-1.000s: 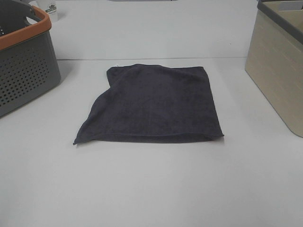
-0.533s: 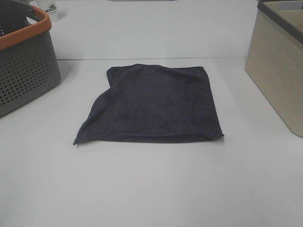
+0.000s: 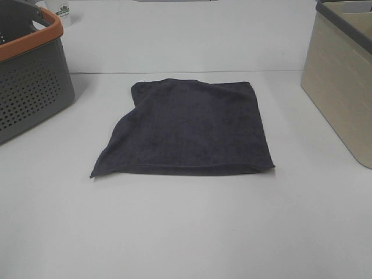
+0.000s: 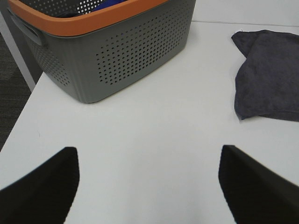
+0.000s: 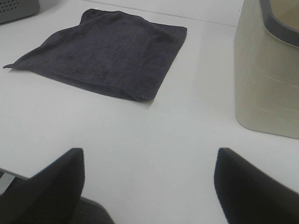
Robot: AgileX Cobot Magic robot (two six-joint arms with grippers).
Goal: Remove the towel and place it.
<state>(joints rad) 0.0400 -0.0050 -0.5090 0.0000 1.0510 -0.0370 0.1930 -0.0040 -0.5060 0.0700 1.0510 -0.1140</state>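
Observation:
The dark charcoal-grey towel (image 3: 189,128) lies flat on the white table (image 3: 186,232), folded roughly square, with its left corner turned over. It also shows in the left wrist view (image 4: 268,74) and in the right wrist view (image 5: 103,51). My left gripper (image 4: 147,156) is open and empty over bare table, between the grey basket and the towel. My right gripper (image 5: 148,156) is open and empty over bare table, short of the towel's near corner. Neither gripper touches the towel. Neither arm shows in the exterior high view.
A grey perforated basket with an orange rim (image 3: 29,75) stands at the far left, with something blue inside (image 4: 110,3). A beige bin with a dark rim (image 3: 343,87) stands at the right edge (image 5: 268,70). A small white container (image 3: 61,11) sits behind the basket.

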